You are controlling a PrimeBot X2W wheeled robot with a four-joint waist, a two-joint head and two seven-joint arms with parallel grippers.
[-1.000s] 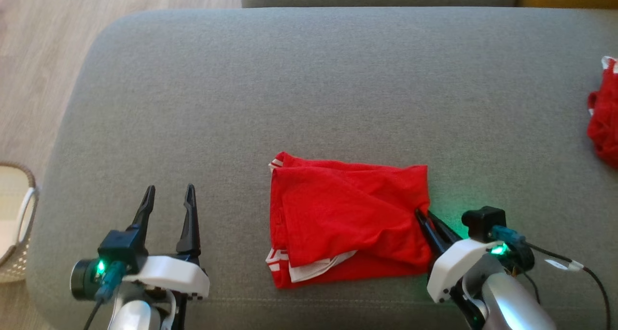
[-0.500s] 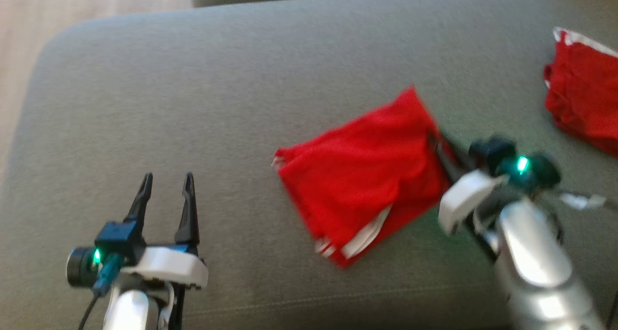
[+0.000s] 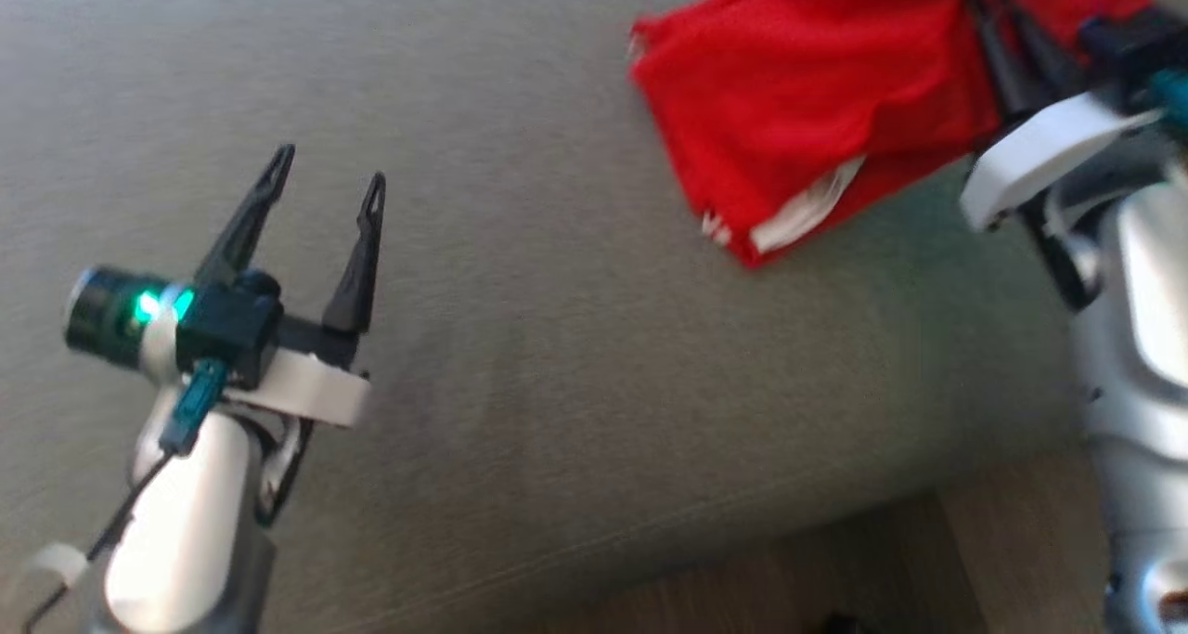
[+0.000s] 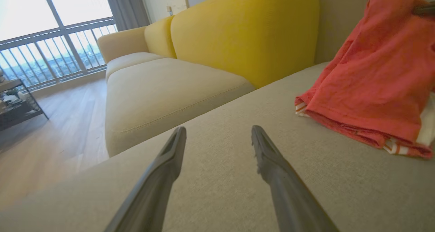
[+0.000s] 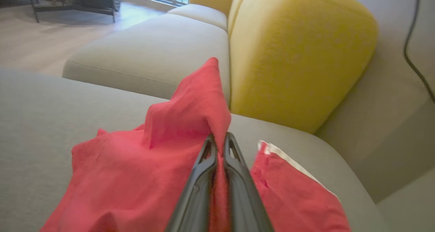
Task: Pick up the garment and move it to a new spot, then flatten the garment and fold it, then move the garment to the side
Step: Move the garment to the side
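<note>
The garment is a folded red piece with white striped trim, lying on the grey sofa seat at the upper right of the head view. My right gripper is shut on its right edge, and in the right wrist view the red cloth rises in a peak pinched at my right gripper. My left gripper stands open above bare seat at the lower left, well apart from the cloth. From the left wrist, the garment shows to the right of the left gripper, its far edge lifted.
A second red garment with a white edge lies just right of my right gripper. Yellow back cushions stand behind the seat. The seat's front edge and the wooden floor run along the bottom of the head view.
The head camera has swung. My right gripper, still shut on the garment's edge, has lifted that edge and dragged the cloth rightward, away from my left gripper. The left gripper stays open.
</note>
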